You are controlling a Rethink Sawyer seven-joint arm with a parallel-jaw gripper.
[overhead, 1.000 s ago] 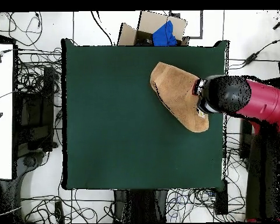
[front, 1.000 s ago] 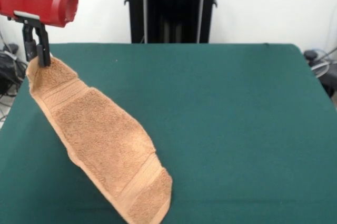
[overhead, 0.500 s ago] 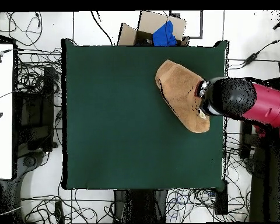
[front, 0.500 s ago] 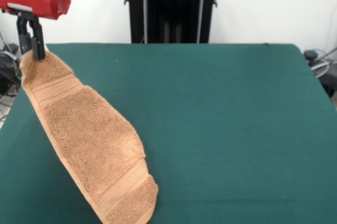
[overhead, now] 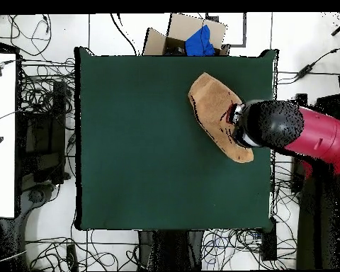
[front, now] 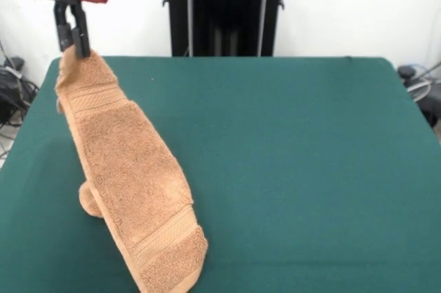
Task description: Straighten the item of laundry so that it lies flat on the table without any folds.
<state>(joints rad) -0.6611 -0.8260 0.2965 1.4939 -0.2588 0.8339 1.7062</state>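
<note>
The item of laundry (front: 131, 169) is an orange-tan terry towel hanging as a long, folded strip. Its top corner is pinched in my gripper (front: 74, 50), which is shut on it high above the table's left side. The lower end with a woven band rests on the dark green table (front: 296, 169) near the front edge. A small fold bulges out at the strip's left side. From overhead, the item of laundry (overhead: 214, 113) lies near the table's (overhead: 144, 142) right edge, partly under my red arm; the gripper (overhead: 236, 117) is hidden beneath the wrist.
A black pedestal column (front: 224, 9) stands behind the table. A cardboard box with blue cloth (overhead: 194, 37) sits past the far edge in the overhead view. Cables cover the floor around the table, and a white bench (overhead: 1, 134) lies at the left.
My gripper has risen and shifted inward over the table, lifting the towel's top corner. The strip now hangs steeper, and its lower end has barely moved.
</note>
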